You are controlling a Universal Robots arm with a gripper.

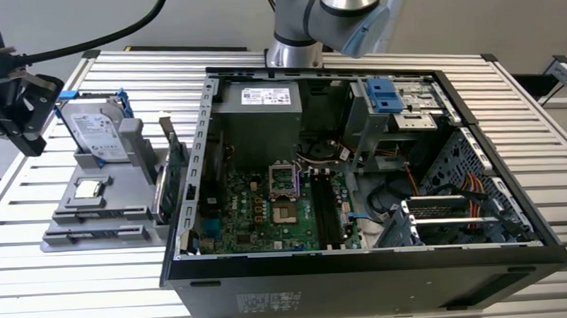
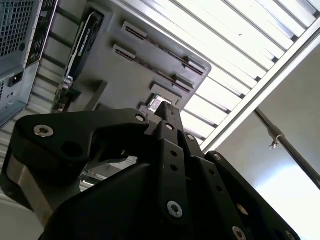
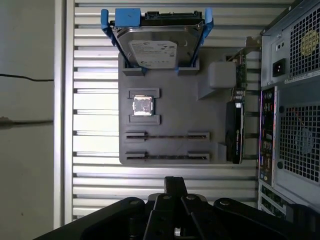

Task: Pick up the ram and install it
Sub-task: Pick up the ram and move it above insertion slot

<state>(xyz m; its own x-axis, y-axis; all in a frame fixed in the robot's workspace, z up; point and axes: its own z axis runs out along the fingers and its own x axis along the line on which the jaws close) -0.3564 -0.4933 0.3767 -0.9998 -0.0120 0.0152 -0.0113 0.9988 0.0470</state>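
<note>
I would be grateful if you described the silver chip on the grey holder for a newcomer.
On the exterior view's left, beside the open computer case, lies a grey holder. Between its standing hard drive in a blue frame and two long narrow slots sits the chip: small, square, flat, silver.

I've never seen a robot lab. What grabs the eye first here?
The big open computer case, its green motherboard bare, at the middle of the slatted table. At the exterior view's left, a silver hard drive in a blue frame stands on a grey holder, with the black end effector beside it.
</note>
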